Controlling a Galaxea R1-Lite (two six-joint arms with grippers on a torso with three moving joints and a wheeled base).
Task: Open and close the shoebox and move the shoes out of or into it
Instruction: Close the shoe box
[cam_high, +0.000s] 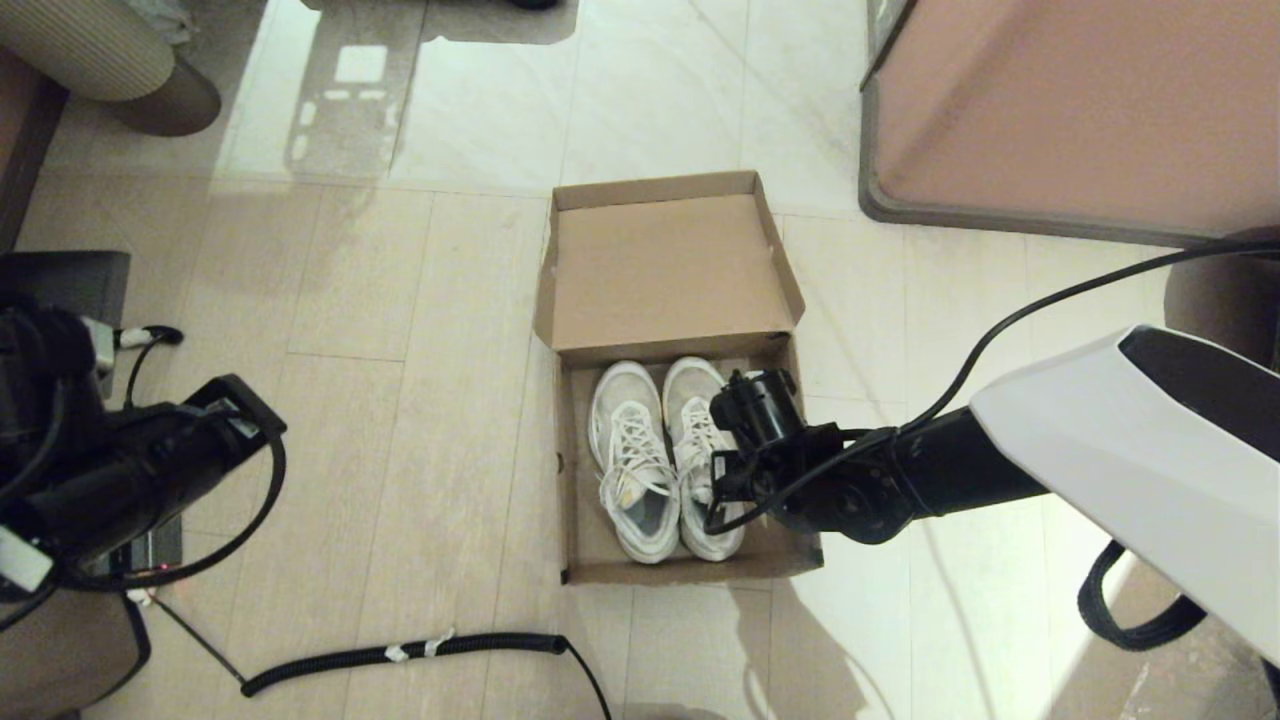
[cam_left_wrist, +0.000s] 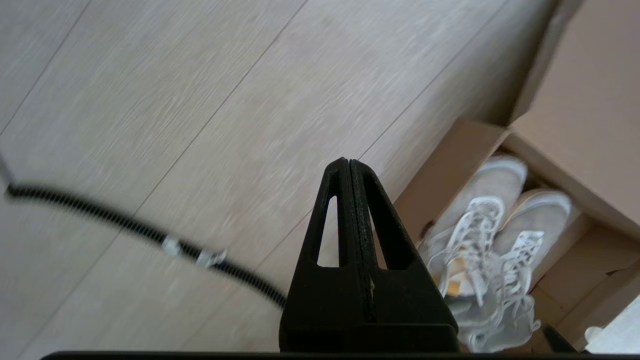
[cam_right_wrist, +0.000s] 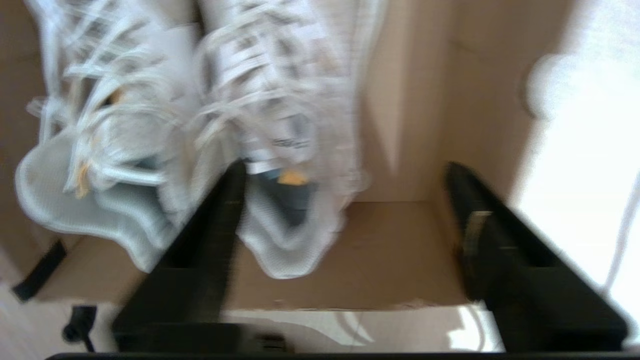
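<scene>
The floor (cam_high: 400, 300) fills most of the head view, and the shoebox (cam_high: 580, 470) sits at its centre with the hinged lid (cam_high: 665, 270) thrown back toward the top of the frame. A large pinkish block (cam_high: 1060, 100) occupies the upper right.

The shoes (cam_high: 655, 455) lie side by side inside the box, against its left wall, leaving a bare strip along the right wall. Their long axes run up and down the frame: toes toward the lid, heels toward the bottom edge.

The right claw (cam_right_wrist: 345, 210) hangs over the right-hand part of the box, its fingers spread wide and holding nothing. In the right wrist view one finger (cam_right_wrist: 210, 235) sits between the two heels and the other (cam_right_wrist: 480, 225) over the bare cardboard, so they bracket the nearer shoe's heel across its narrow width. My judgement is that this arm is the one to lift.

The left claw (cam_left_wrist: 350, 167) is clenched on nothing, moving at the left edge over the floor, well apart from the box.
</scene>
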